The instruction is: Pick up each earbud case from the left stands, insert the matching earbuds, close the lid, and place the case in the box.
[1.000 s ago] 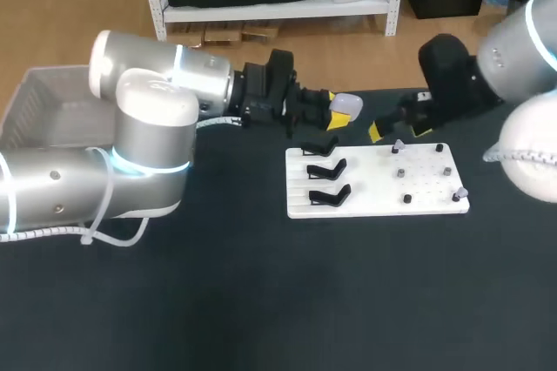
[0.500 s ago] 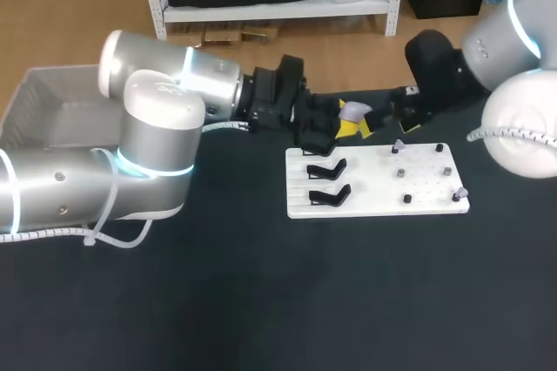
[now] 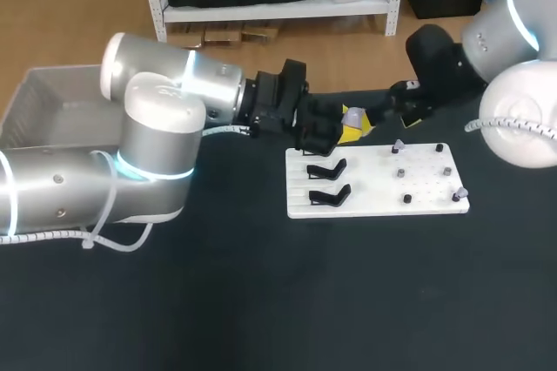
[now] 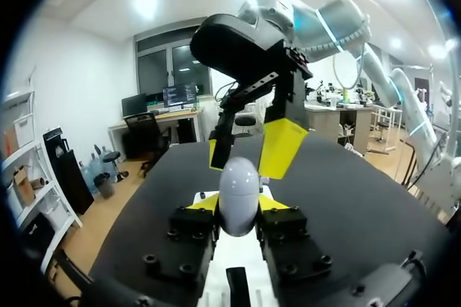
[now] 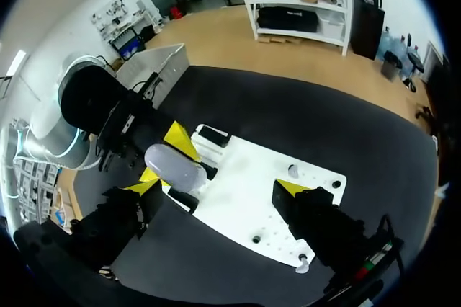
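Currently pinching earbud case [image 4: 238, 184] in left gripper [image 4: 238, 206], holding right gripper [image 5: 222, 187] spread wide just beside it, near white stand board [image 3: 374, 192].

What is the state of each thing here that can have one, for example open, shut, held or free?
Earbud case, lid shut, held off the table.
Left pincer, shut on the earbud case.
Right pincer, open, tips close to the case.
Earbuds, on pegs of the white board, not in the case.
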`<state>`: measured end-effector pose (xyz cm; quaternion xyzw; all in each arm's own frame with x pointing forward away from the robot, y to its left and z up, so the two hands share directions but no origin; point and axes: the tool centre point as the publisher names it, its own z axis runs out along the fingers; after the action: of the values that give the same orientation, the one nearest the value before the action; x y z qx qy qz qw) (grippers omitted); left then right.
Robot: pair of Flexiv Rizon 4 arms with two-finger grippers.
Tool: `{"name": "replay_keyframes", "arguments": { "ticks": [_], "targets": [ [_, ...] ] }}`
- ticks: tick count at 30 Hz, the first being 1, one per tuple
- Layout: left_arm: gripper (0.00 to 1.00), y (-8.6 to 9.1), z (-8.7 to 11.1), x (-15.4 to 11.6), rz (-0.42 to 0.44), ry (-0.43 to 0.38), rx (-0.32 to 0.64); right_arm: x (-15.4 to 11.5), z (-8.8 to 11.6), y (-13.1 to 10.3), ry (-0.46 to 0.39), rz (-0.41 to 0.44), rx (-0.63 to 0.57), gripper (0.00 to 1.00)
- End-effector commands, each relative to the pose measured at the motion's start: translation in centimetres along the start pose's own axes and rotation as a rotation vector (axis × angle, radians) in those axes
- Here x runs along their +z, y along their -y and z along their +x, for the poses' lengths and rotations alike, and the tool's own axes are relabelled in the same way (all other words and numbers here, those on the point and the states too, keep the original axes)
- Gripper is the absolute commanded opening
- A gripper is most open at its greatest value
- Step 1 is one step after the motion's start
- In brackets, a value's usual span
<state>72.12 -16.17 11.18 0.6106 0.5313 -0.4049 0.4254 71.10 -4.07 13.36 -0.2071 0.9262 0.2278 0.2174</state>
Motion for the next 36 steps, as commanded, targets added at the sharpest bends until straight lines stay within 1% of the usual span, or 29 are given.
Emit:
{"name": "replay_keyframes", "arguments": {
  "ticks": [1, 10, 12, 14, 18, 19, 22, 26, 29, 32, 34, 36],
  "targets": [
    [0.0, 0.4, 0.3, -0.3, -0.005, 0.007, -0.002, -0.1, -0.3, 0.1, -0.001, 0.005, 0.0, 1.0],
    [0.0, 1.0, 0.3, -0.5, 0.001, 0.016, -0.008, -0.7, -0.8, 0.6, 0.005, 0.035, -0.011, 1.0],
    [0.0, 1.0, 0.4, -0.6, -0.001, 0.03, -0.019, -1.2, -0.6, 0.7, -0.008, 0.07, -0.018, 1.0],
    [0.0, 0.8, 0.4, -0.7, -0.001, 0.067, -0.036, -1.7, -0.1, 1.2, -0.025, 0.125, -0.031, 1.0],
    [0.0, 0.6, 0.1, -1.2, -0.015, 0.118, -0.06, -3.0, 1.2, 2.2, -0.035, 0.196, -0.036, 1.0],
    [0.0, 0.5, 0.0, -1.3, -0.023, 0.139, -0.073, -3.2, 1.6, 2.8, -0.044, 0.217, -0.035, 1.0],
    [0.0, 0.2, -0.5, -2.0, -0.052, 0.18, -0.096, -4.1, 2.6, 3.5, -0.06, 0.258, -0.023, 1.0],
    [0.0, -0.2, -1.0, -2.4, -0.102, 0.21, -0.099, -4.8, 4.1, 4.3, -0.103, 0.33, -0.018, 1.0],
    [0.0, -0.7, -1.1, -2.5, -0.115, 0.221, -0.095, -5.0, 5.4, 5.0, -0.12, 0.363, 0.005, 1.0],
    [0.0, -1.2, -1.1, -2.5, -0.121, 0.256, -0.073, -5.1, 7.0, 5.6, -0.156, 0.436, -0.016, 1.0],
    [0.0, -1.6, -0.9, -2.3, -0.12, 0.245, -0.076, -5.2, 8.1, 5.9, -0.138, 0.427, 0.003, 1.0],
    [0.0, -1.8, -0.9, -2.1, -0.12, 0.246, -0.081, -5.2, 9.3, 6.2, -0.166, 0.454, 0.014, 1.0]
  ]
}}
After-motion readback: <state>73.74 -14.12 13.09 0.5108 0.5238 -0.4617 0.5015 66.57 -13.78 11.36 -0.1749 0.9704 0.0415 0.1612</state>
